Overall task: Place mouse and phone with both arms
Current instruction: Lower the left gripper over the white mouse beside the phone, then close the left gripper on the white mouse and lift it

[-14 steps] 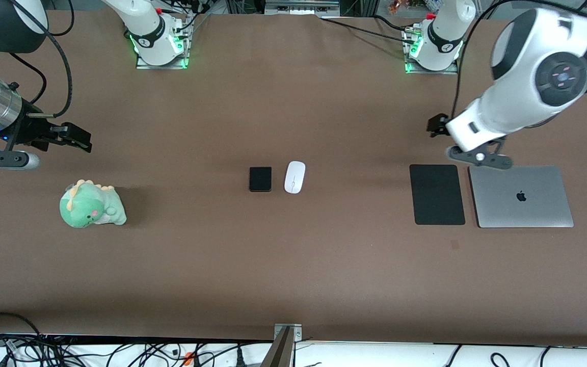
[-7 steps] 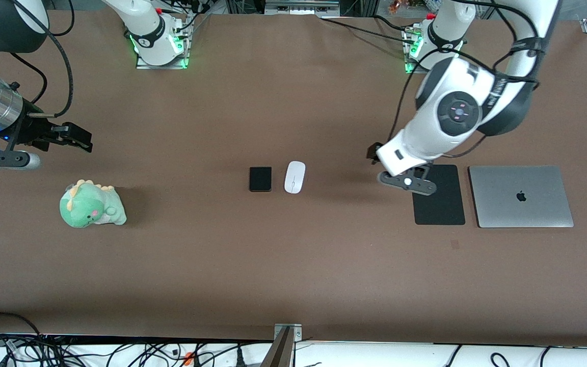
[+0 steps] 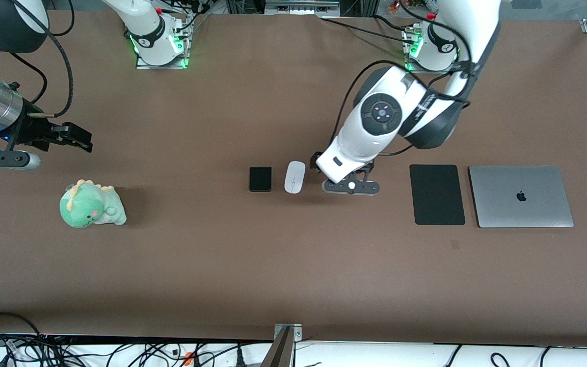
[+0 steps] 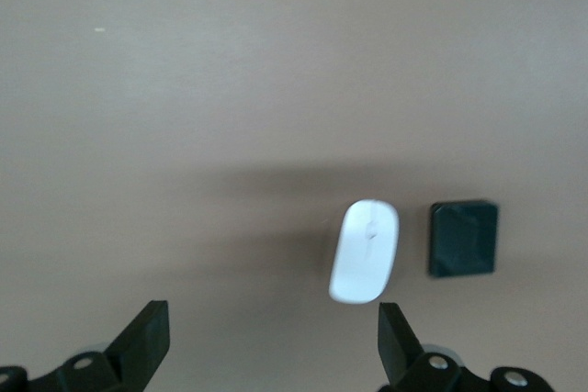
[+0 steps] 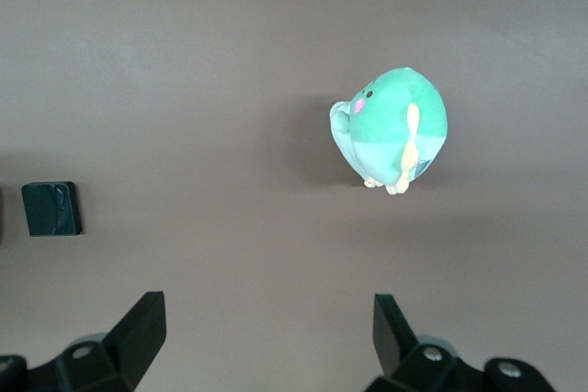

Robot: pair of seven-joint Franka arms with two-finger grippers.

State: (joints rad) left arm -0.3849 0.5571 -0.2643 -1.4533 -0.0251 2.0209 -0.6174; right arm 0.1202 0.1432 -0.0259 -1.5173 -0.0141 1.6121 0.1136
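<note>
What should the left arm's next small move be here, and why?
Probably shift the open left gripper a little toward the right arm's end until it is over the mouse, then lower. It hangs just beside the mouse, holding nothing, while the right gripper waits.

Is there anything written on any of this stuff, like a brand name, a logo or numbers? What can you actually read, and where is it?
No words or numbers can be read anywhere.
Only sign: a black apple-shaped logo, no lettering, on the lid of the closed silver laptop.
Mouse, phone, black pad and green plush toy: no text visible.
Small marks on the arm bases: too small to read.
</note>
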